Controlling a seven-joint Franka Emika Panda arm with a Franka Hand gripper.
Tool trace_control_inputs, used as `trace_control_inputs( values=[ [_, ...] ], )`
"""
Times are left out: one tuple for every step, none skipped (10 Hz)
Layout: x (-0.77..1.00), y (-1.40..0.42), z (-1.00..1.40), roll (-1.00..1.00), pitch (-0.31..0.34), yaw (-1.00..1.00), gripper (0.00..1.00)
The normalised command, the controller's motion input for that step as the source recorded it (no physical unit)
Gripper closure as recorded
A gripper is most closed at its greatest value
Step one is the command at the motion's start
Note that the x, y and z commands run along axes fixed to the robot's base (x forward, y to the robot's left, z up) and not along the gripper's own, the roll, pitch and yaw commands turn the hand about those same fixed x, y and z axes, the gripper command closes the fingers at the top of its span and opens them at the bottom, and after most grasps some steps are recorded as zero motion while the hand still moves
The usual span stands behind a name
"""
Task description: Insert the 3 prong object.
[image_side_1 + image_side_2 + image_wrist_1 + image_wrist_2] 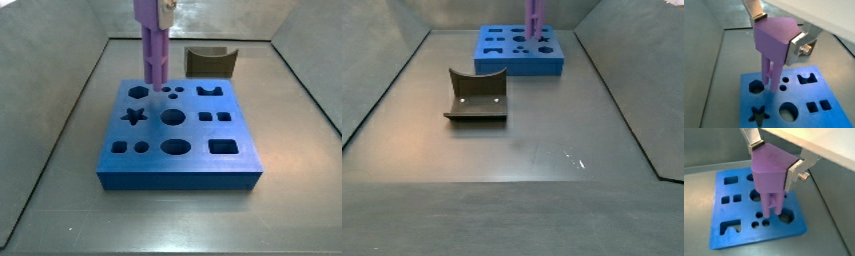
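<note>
My gripper (776,34) is shut on the wide top of the light-purple 3 prong object (771,47), which also shows in a wrist view (769,178). The piece hangs upright, prongs down, over the blue block (821,92). In a side view the prong tips (154,85) sit at the block's back edge, a little left of centre, right beside the cluster of small round holes (173,93). I cannot tell whether the tips touch the block's top. The silver fingers (794,172) clamp the piece from two sides. In a side view the piece (536,20) stands over the block (496,60).
The blue block has several other cut-outs: a star (134,115), round holes (174,117) and square holes (223,147). A dark brown curved block (210,62) stands behind the blue block; it also shows in a side view (478,95). Grey walls enclose the floor.
</note>
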Motion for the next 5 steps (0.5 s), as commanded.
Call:
trace_control_inputs(
  values=[
    [0.09,0.22,-0.19,0.0,0.0,-0.01,1.0],
    [0.25,0.18,-0.27,0.0,0.0,-0.07,1.0],
    [0.24,0.13,-0.31,0.0,-0.016,-0.08,1.0],
    [0.19,0.05,-0.28,0.0,-0.033,-0.08,1.0],
    [0.21,0.03,-0.28,-0.03,-0.041,-0.13,1.0]
  ],
)
